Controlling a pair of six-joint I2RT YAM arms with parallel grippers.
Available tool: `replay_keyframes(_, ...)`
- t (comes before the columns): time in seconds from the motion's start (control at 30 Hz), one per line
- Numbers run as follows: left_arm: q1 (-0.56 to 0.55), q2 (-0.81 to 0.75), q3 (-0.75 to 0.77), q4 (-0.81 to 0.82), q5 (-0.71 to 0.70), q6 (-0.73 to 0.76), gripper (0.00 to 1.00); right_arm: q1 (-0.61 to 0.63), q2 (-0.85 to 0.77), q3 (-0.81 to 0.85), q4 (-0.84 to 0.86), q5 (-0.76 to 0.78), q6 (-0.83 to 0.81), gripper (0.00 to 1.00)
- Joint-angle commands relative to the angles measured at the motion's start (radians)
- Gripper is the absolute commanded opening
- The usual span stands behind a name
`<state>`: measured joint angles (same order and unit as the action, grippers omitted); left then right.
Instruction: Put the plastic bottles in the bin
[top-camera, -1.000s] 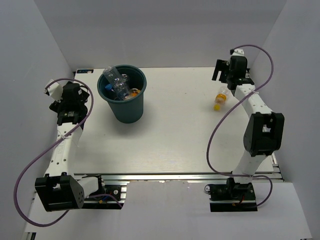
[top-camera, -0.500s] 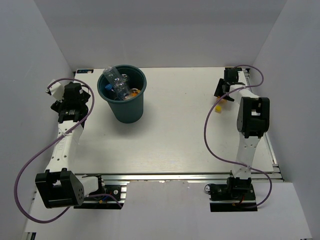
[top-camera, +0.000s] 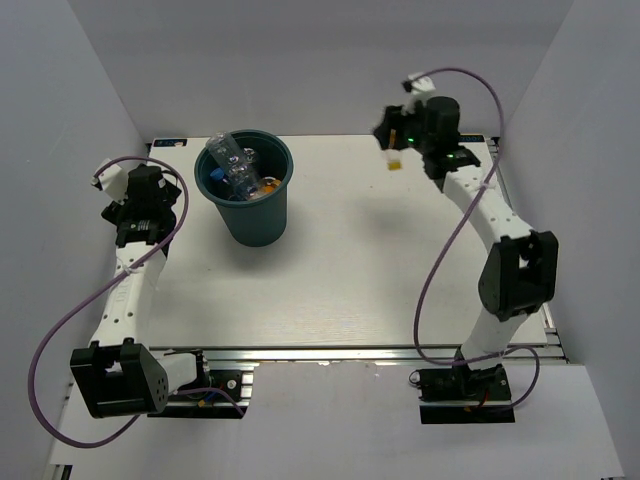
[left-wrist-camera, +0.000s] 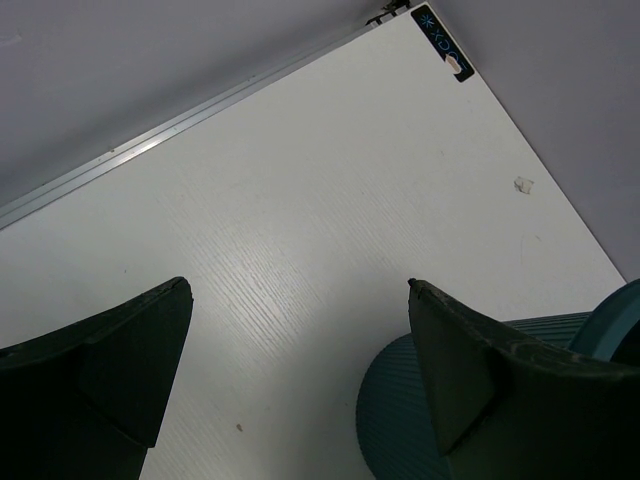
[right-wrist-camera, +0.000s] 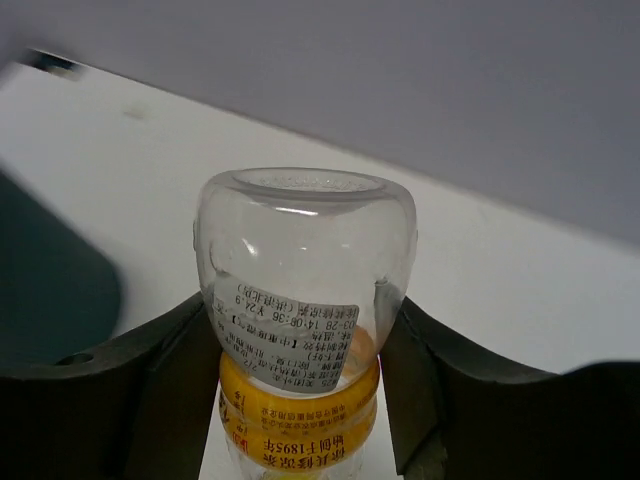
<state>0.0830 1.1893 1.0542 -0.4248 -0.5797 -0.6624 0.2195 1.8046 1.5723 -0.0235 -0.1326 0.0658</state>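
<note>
My right gripper (top-camera: 397, 145) hangs above the table's back right area, shut on a small clear bottle (top-camera: 396, 160) with a yellow-orange band. In the right wrist view that bottle (right-wrist-camera: 300, 290) sits squeezed between both fingers (right-wrist-camera: 165, 385), its cap pointing away. The dark teal bin (top-camera: 256, 218) stands at the back left with several clear and orange bottles (top-camera: 236, 166) inside, one clear one poking above the rim. My left gripper (top-camera: 148, 192) waits left of the bin, open and empty (left-wrist-camera: 300, 340), with the bin's wall (left-wrist-camera: 400, 430) by its right finger.
White walls close in the table on the left, back and right. A small blue sticker (top-camera: 170, 143) marks the back left corner. A dark teal blur (right-wrist-camera: 50, 290) fills the left of the right wrist view.
My right gripper dropped onto the small bottle at the right, shut on it, then lifted it and carried it left along the back. The left arm stayed put.
</note>
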Motion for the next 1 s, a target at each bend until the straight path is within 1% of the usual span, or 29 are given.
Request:
replay_keyframes(0.0, 0.001, -0.046, 0.003, 0.02, 0.015, 0.003, 0.98, 0.192, -0.111, 0.064, 0.207, -0.166, -0.149, 0.4)
replay_keyframes(0.03, 0.001, -0.048, -0.005, 0.027, 0.023, 0.006, 0.98, 0.217, -0.119, 0.08, 0.239, -0.173, -0.147, 0.4)
replay_keyframes(0.1, 0.001, -0.05, -0.01, 0.041, 0.05, 0.006, 0.98, 0.291, -0.11, 0.106, 0.322, -0.076, -0.091, 0.4)
replay_keyframes(0.17, 0.001, -0.045, -0.01, 0.041, 0.064, 0.007, 0.98, 0.328, -0.068, 0.159, 0.358, -0.033, -0.055, 0.4)
replay_keyframes(0.2, 0.0, -0.043, -0.008, 0.04, 0.07, 0.009, 0.98, 0.363, -0.026, 0.178, 0.391, -0.026, 0.009, 0.4)
replay_keyframes(0.23, 0.001, -0.045, -0.008, 0.038, 0.072, 0.009, 0.98, 0.382, 0.001, 0.23, 0.399, -0.035, 0.025, 0.41)
replay_keyframes(0.27, 0.0, -0.043, -0.008, 0.038, 0.07, 0.009, 0.98, 0.403, 0.03, 0.267, 0.399, -0.05, 0.034, 0.42)
replay_keyframes(0.3, 0.001, -0.045, -0.007, 0.041, 0.072, 0.01, 0.98, 0.444, 0.097, 0.306, 0.396, -0.048, 0.049, 0.42)
replay_keyframes(0.33, 0.001, -0.045, -0.005, 0.044, 0.075, 0.014, 0.98, 0.466, 0.139, 0.357, 0.364, -0.047, 0.046, 0.43)
replay_keyframes(0.37, 0.001, -0.046, 0.001, 0.046, 0.081, 0.017, 0.98, 0.487, 0.177, 0.473, 0.338, -0.03, 0.04, 0.43)
replay_keyframes(0.43, 0.001, -0.046, 0.012, 0.046, 0.104, 0.023, 0.98, 0.538, 0.292, 0.586, 0.278, 0.016, 0.035, 0.44)
replay_keyframes(0.47, 0.001, -0.049, 0.013, 0.047, 0.109, 0.024, 0.98, 0.549, 0.32, 0.662, 0.274, 0.033, 0.038, 0.44)
replay_keyframes(0.5, 0.001, -0.053, 0.013, 0.05, 0.11, 0.024, 0.98, 0.564, 0.358, 0.682, 0.272, 0.042, 0.055, 0.45)
replay_keyframes(0.6, 0.001, -0.065, 0.009, 0.047, 0.093, 0.027, 0.98, 0.58, 0.361, 0.652, 0.29, 0.085, 0.071, 0.57)
replay_keyframes(0.63, 0.001, -0.065, 0.009, 0.049, 0.092, 0.029, 0.98, 0.58, 0.345, 0.632, 0.299, 0.09, 0.074, 0.64)
replay_keyframes(0.73, 0.001, -0.063, 0.012, 0.06, 0.096, 0.037, 0.98, 0.58, 0.303, 0.594, 0.316, 0.09, 0.062, 0.71)
replay_keyframes(0.77, 0.001, -0.06, 0.016, 0.052, 0.096, 0.038, 0.98, 0.58, 0.296, 0.592, 0.306, 0.087, 0.057, 0.76)
replay_keyframes(0.8, 0.001, -0.056, 0.029, 0.046, 0.096, 0.038, 0.98, 0.58, 0.276, 0.591, 0.297, 0.085, 0.054, 0.88)
replay_keyframes(0.83, 0.001, -0.054, 0.033, 0.043, 0.096, 0.038, 0.98, 0.58, 0.266, 0.591, 0.286, 0.065, 0.042, 0.89)
replay_keyframes(0.97, 0.001, -0.065, 0.04, 0.038, 0.089, 0.038, 0.98, 0.58, 0.228, 0.621, 0.173, -0.018, -0.024, 0.89)
